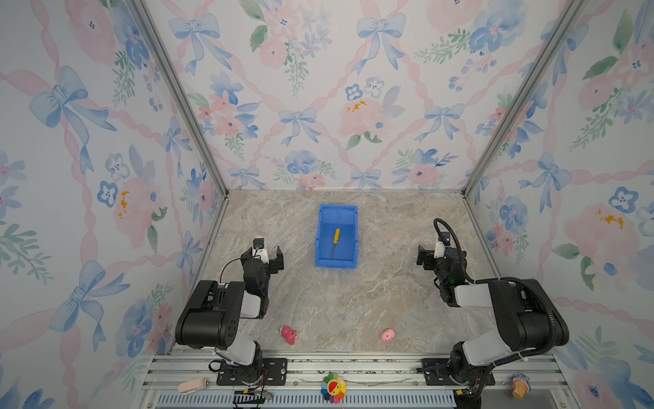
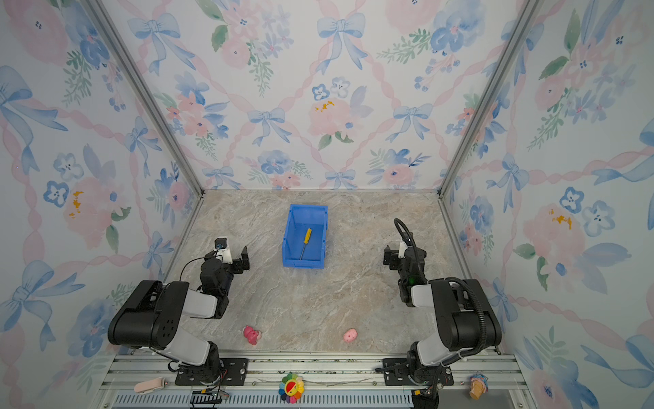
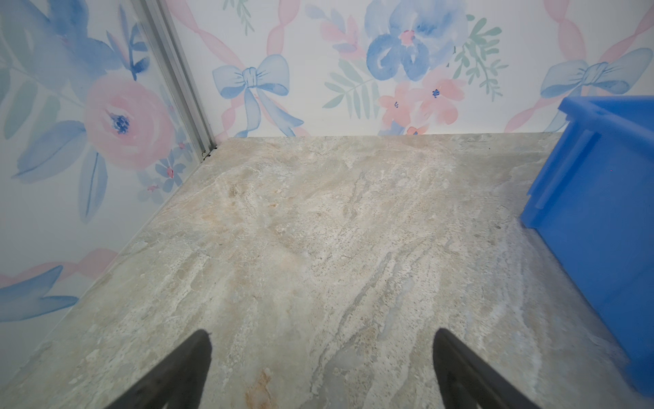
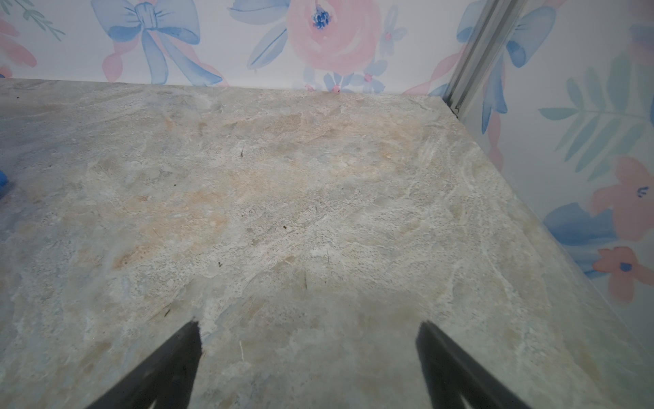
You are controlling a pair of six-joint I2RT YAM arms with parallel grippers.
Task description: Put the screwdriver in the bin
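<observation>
Two black fingers [image 3: 191,368] poke up from the bottom of the left wrist view. They belong to the left hand [image 3: 320,338]. They stand wide apart with nothing between them, only bare counter [image 3: 300,230]. The right hand [image 4: 308,329] looks the same in its own wrist view, spread wide and holding nothing.

The screwdriver [image 1: 334,244] lies inside the bin [image 1: 320,230], flat on the bin's floor. In both top views it sits near the middle of the frame. Its yellow handle points to the top of the frame. Its thin silver shaft points down and a little left. The blue bin stands on the counter, toward the flowery back wall [image 1: 318,106].

The left hand is at the left of the bin and the right hand is at the right, both well apart from it. In the left wrist view the bin's blue side fills the right edge. A tiny blue bit [image 4: 3,184] at the left edge of the right wrist view may be the bin too, but it is too small to be sure.

One pink toy [image 1: 288,334] and another pink toy [image 1: 388,335] lie low in the frame, well apart from each other.
</observation>
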